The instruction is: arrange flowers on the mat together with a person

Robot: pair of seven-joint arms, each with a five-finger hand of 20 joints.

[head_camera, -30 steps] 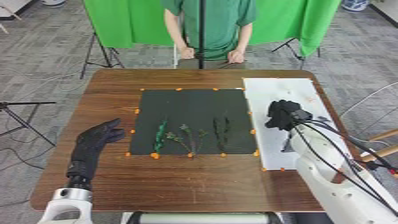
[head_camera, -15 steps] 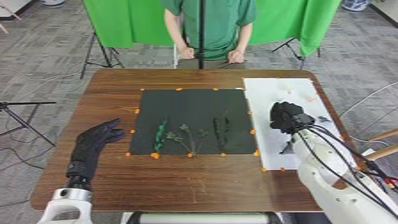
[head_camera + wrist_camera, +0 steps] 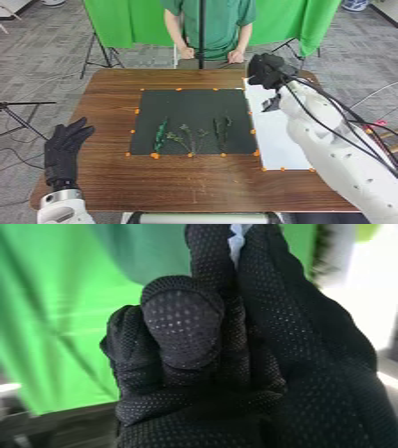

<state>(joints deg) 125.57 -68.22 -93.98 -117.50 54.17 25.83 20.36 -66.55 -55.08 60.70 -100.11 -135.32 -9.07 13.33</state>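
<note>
In the right wrist view, fingers pinch a pale piece (image 3: 237, 241), mostly hidden between them and cut off by the picture's edge; its kind cannot be told. The right hand (image 3: 269, 70) hides part of the white sheet's (image 3: 282, 142) twelve o'clock end, having moved there from mid-sheet. The left hand (image 3: 62, 150), fingers straight and slightly spread, has swung outward to the surface's (image 3: 195, 185) nine o'clock side. Three slender sprigs (image 3: 161, 136) lie as before toward six o'clock on the dark mat (image 3: 178, 105).
</note>
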